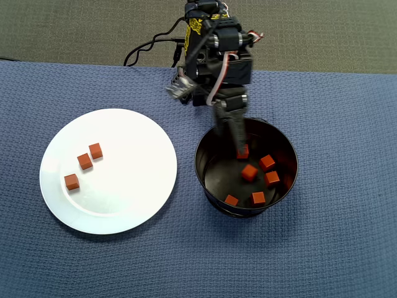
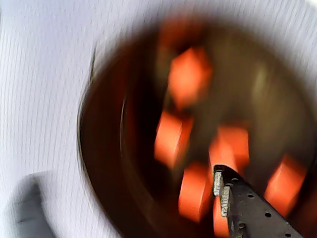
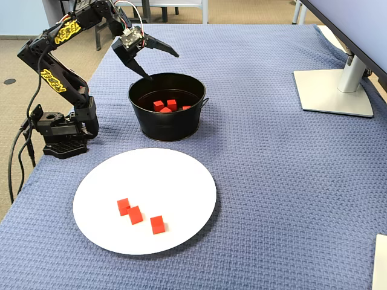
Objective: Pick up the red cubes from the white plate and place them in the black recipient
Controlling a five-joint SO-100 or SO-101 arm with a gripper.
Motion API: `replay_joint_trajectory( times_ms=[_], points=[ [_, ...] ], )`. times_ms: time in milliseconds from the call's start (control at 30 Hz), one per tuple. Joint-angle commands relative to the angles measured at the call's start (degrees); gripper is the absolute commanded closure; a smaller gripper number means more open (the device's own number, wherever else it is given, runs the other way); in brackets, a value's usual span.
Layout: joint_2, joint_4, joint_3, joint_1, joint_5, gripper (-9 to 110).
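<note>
Nearest the wrist camera, one dark perforated finger [image 2: 247,208] of the gripper enters from the lower right, over the blurred interior of the black recipient [image 2: 106,163]. Motion blur smears that whole view; several orange-red cubes show on the container floor, but their number cannot be read there.

Overhead view: the gripper [image 1: 239,146] reaches down from the top edge over the rear part of the black recipient [image 1: 208,180]. Five red cubes lie clear on its floor, e.g. one at centre [image 1: 249,172], and a sixth [image 1: 243,151] sits below the fingertips. That cube is not touched.

Fixed view: the gripper [image 3: 156,67] hangs above the rear rim of the recipient [image 3: 166,124], its two fingers spread wide apart, nothing clamped between them.

White plate [image 1: 130,186]: to the left of the recipient in the overhead view, just beside it without touching. Three red cubes remain on its left half: two nearly touching [image 1: 95,151] [image 1: 85,161] and one a little apart [image 1: 71,182].

Both vessels stand on a blue woven cloth [image 3: 272,181]. A monitor stand [image 3: 338,90] occupies the right of the fixed view.
</note>
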Motion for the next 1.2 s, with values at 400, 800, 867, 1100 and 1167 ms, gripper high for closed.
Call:
replay_joint_trajectory(
  times_ms=[400,800,867,1100,1167],
  points=[
    [-16.1,-24.2,15.6,50.4,-40.6,59],
    [-39.0,-13.2,-3.5,56.7,-55.1,64],
    [-40.2,-13.8,-4.8,57.7,-56.2,64],
    [-42.5,-19.1,-3.3,60.8,-59.7,65],
    [-43.3,-21.8,-2.1,61.5,-60.2,65]
  ],
)
